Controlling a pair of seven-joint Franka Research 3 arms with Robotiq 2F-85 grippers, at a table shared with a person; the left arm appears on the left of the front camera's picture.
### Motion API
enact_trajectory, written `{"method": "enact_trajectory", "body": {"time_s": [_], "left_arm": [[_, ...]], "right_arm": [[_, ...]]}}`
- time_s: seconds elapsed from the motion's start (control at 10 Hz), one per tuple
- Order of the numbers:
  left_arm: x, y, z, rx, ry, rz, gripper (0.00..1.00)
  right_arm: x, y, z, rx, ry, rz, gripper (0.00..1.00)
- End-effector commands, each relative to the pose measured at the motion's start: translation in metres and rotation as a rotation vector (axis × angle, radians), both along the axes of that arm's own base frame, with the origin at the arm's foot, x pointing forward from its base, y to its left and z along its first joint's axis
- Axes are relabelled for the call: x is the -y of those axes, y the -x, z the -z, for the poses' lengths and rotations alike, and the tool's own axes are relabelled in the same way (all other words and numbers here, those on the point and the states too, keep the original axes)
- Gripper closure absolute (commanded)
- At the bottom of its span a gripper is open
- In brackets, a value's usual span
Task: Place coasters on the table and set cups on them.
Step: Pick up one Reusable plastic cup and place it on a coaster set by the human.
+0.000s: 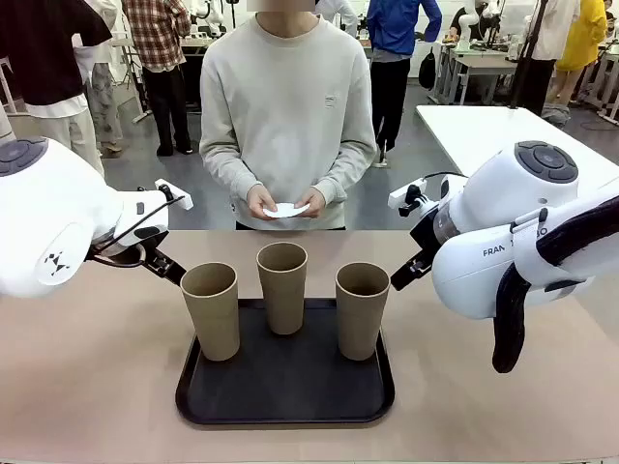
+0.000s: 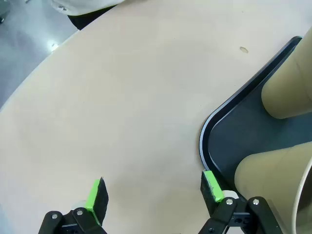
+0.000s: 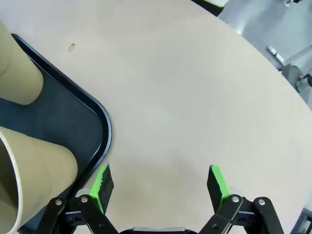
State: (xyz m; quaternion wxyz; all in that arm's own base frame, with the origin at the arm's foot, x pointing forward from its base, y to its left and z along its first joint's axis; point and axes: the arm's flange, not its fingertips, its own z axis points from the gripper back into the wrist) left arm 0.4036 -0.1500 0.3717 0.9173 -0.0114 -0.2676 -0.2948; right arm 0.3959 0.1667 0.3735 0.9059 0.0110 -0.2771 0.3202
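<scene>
Right arm [image 1: 484, 275] reads "FRAN"; three plain cups [image 1: 282, 290] stand on tray [image 1: 290, 391].

Count, front view.
- Cups: 3, in a row mid-frame: left cup [image 1: 211, 311], middle cup [image 1: 281, 287], right cup [image 1: 361, 311].
- Tray [image 1: 286, 389]: 1, black, lower centre.
- Table [image 1: 92, 387]: 1.
- Coasters [image 1: 286, 210]: white paper held upper centre; number not resolvable.
- Person [image 1: 287, 116] at the table: 1.
- Grippers: 2, left gripper [image 2: 154, 187] and right gripper [image 3: 160, 179].

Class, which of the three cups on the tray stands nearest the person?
The middle cup; the left cup and right cup stand farther from the person.
</scene>
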Motion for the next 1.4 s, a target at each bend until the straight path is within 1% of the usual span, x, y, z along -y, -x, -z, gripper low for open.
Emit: {"method": "enact_trajectory", "body": {"time_s": [0.0,1.3], "left_arm": [[0.0000,0.0000,0.0000,0.000,0.000,0.000,0.00],[0.0000,0.0000,0.0000,0.000,0.000,0.000,0.00]], "right_arm": [[0.0000,0.0000,0.0000,0.000,0.000,0.000,0.00],[0.0000,0.0000,0.0000,0.000,0.000,0.000,0.00]]}}
